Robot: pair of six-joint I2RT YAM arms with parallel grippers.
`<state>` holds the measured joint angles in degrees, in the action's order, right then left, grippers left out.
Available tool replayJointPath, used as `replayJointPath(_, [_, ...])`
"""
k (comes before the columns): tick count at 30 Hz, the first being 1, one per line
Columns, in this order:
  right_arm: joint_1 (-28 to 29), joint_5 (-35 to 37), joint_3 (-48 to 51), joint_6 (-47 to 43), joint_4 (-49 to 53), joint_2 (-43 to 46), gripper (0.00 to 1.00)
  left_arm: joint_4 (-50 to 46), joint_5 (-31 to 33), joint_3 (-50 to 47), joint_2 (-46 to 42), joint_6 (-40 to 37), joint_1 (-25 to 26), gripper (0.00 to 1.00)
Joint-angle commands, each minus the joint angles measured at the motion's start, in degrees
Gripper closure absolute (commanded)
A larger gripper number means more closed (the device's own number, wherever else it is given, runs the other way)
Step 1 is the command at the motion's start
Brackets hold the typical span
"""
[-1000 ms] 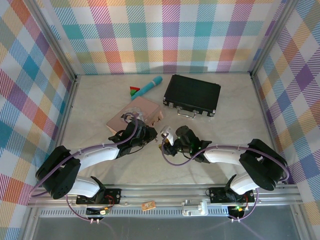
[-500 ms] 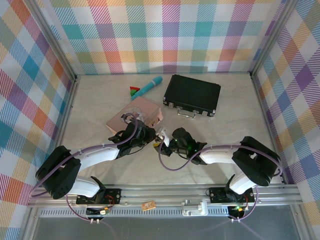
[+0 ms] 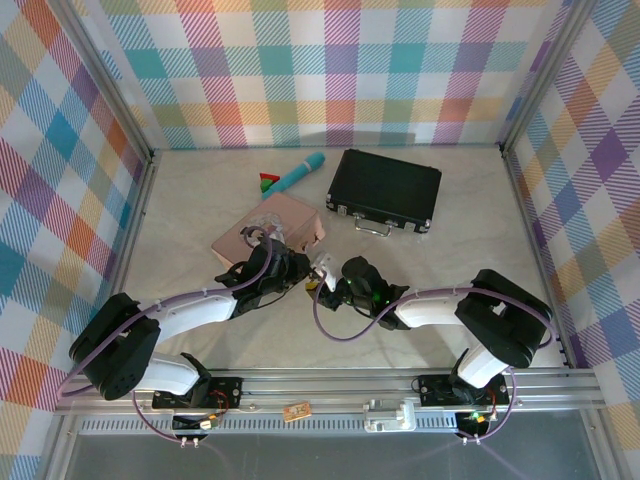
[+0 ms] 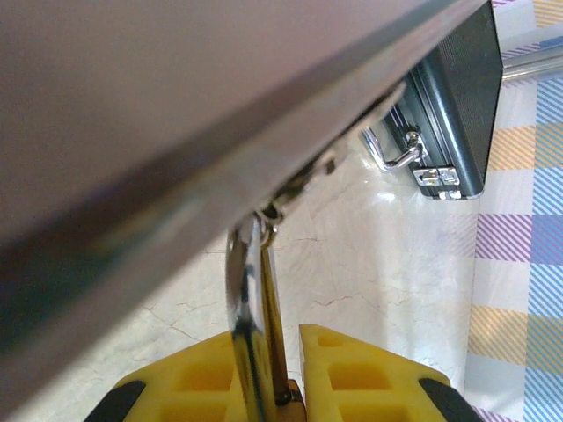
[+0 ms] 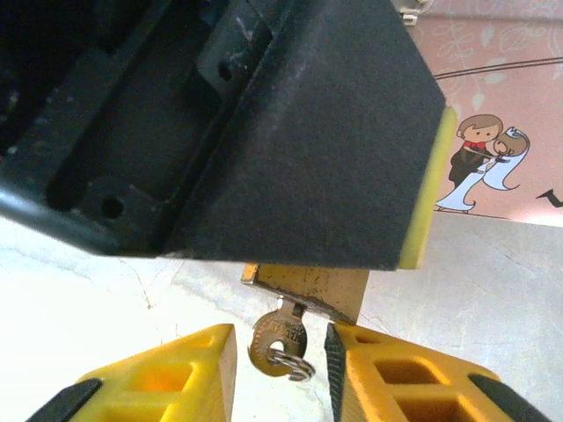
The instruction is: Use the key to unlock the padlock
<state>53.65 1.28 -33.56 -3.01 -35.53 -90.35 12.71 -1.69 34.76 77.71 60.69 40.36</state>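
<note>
The padlock is held above the middle of the surface, between the two tools. Only its lower brass edge is exposed in the right wrist view. The black finger of the left tool, with its yellow pad, covers the rest of the body.

The key is seated in the underside of the padlock, with its head and small ring hanging below.

The left tool is clamped on the padlock, and the silver shackle rises between its yellow fingers. The right tool is spread, with one finger on each side of the key head and a gap at both sides.

The pink tin lies just beyond the left tool, toward the far edge. A blurred pinkish mass blocks the upper left of the left wrist view.

The black case sits near the far edge, right of centre. A teal pen-shaped item and a small red and green piece lie near the far edge, left of the case.
</note>
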Motion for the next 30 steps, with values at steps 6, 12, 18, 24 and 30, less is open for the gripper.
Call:
replayJointPath(6, [0.20, 0.78, -1.18, 2.57, -7.19, 1.09, 0.64, 1.61, -0.94, -1.10, -0.77, 0.38, 0.50, 1.00])
replayJointPath(12, [0.14, 1.54, -1.45, 3.62, -7.54, 1.23, 0.79, 2.97, -1.99, -1.01, 1.35, 1.05, 0.88, 1.00])
replayJointPath(18, [-0.75, -0.71, -3.67, 7.54, -3.52, 2.22, 0.96, 3.40, -2.18, -1.63, 1.88, 1.63, 1.38, 1.00])
replayJointPath(24, [-6.62, -10.49, -3.20, 17.84, -2.41, 4.12, 1.00, 3.55, -0.40, -3.31, -0.34, -2.52, 1.39, 1.00])
replayJointPath(30, [-11.72, -23.38, -4.61, 27.46, -3.14, 2.84, 1.00, 4.37, -1.27, -4.31, -1.37, -8.57, 1.38, 1.00])
